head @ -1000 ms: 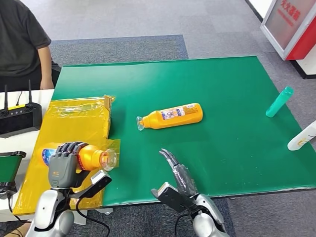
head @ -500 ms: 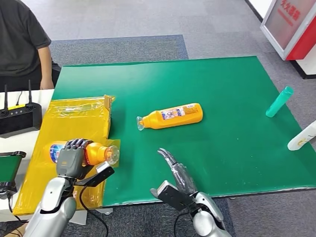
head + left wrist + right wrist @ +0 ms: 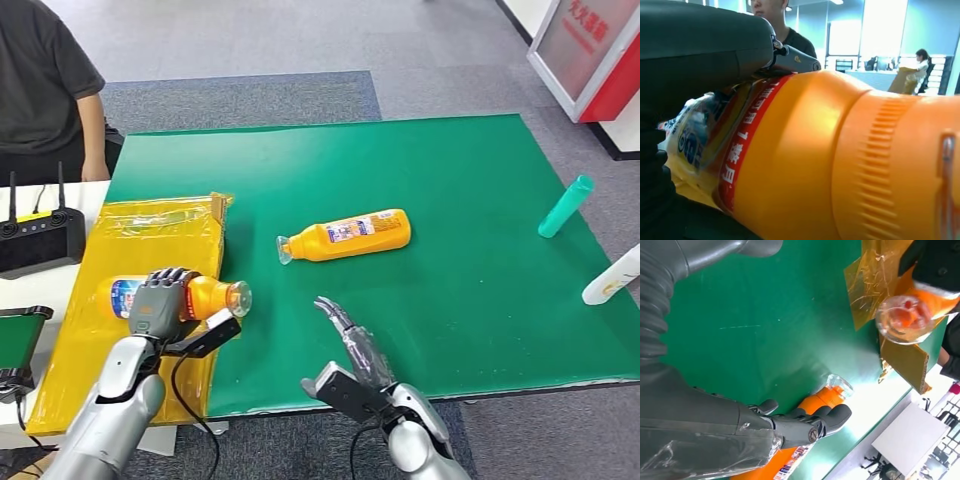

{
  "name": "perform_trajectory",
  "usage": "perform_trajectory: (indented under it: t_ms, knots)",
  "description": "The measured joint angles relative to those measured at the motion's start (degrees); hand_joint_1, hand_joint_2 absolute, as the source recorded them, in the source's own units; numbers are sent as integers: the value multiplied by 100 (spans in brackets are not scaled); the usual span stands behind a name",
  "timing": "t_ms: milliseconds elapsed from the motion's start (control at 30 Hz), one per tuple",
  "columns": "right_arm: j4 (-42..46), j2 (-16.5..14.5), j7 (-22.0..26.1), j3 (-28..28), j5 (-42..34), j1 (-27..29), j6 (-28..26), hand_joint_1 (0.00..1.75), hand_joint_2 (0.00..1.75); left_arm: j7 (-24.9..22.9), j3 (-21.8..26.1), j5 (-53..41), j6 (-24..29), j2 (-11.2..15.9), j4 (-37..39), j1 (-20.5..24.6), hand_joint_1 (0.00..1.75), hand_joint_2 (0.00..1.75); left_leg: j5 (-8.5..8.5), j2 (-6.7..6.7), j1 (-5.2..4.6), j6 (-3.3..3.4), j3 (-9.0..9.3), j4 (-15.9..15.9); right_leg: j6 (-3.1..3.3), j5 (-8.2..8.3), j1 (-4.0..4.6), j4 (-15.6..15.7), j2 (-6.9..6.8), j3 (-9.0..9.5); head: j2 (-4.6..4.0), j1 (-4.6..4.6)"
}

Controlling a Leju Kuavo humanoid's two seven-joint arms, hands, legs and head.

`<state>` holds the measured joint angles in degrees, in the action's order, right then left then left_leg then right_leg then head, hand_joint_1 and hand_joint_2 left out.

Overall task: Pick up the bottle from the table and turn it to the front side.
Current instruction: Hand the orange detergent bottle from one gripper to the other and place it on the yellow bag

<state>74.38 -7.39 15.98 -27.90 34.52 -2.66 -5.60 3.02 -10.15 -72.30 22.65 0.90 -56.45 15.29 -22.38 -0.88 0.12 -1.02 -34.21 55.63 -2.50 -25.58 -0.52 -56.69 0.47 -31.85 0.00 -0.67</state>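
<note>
My left hand (image 3: pixel 160 302) grips an orange bottle (image 3: pixel 204 297) around its middle and holds it lying sideways above the yellow sheet, its clear cap (image 3: pixel 239 296) pointing toward the green mat. Close up, the orange bottle (image 3: pixel 821 160) shows a red label band and my dark fingers (image 3: pixel 696 45) wrapped over it. A second orange bottle (image 3: pixel 347 235) lies on its side in the middle of the green mat (image 3: pixel 453 200). My right hand (image 3: pixel 355 350) hovers near the mat's front edge with its fingers (image 3: pixel 810 422) stretched out and nothing in them.
A yellow plastic-wrapped cardboard sheet (image 3: pixel 151 240) lies at the mat's left. A teal tube (image 3: pixel 566 206) and a white bottle (image 3: pixel 611 277) stand at the right edge. A person in a dark shirt (image 3: pixel 45 80) sits at the far left; a black remote (image 3: pixel 41 235) rests on the white side table.
My left hand has carried its bottle up and toward the mat, away from me. My right hand has barely shifted.
</note>
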Motion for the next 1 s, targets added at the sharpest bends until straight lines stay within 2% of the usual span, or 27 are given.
perform_trajectory:
  t_ms: [167, 433, 600, 733, 900, 1000]
  knots:
    - [-60, 0, 0, -3, -8, -22, 9, 0, 175, -14, -74, 200, -394, -93, 149, 83, 0, 175, 1, 0, -1, 0, 0, 0, -1, 2, -1, 0, 1, 1, 0, 0]
    - [-127, 0, 11, -1, 33, -25, 4, 0, 175, -61, -113, 440, -719, -166, 208, 61, 0, 175, 0, 0, 0, 0, -1, 0, -1, 1, 0, 0, 0, -1, 0, 1]
    - [-163, 0, 39, 4, 80, -24, -53, 0, 175, 121, -52, 1375, -1181, -222, 41, 21, 0, 175, 0, 0, -1, 0, 1, 0, -1, 1, 0, 0, -1, 5, 0, 0]
    - [-205, 1, 135, 17, 74, -14, -168, 0, 175, 963, 196, 3103, -1693, -321, -437, -296, 0, 175, -1, 0, -1, 0, 3, 0, -1, 1, -1, 0, 2, 6, 0, -1]
    - [-213, 19, 284, 29, 13, 51, -236, 0, 175, 2510, 590, 5009, -2038, -446, -1484, -1181, 0, 175, -4, 5, -1, 0, -1, 0, -1, -2, -1, 0, 4, -4, 0, 0]
    - [-192, 36, 346, 34, -34, 106, -276, 0, 175, 3157, 784, 5977, -2490, -573, -2122, -1637, 0, 175, -8, 5, -1, -2, -2, 0, -1, -5, -1, 0, 3, -5, 0, 1]
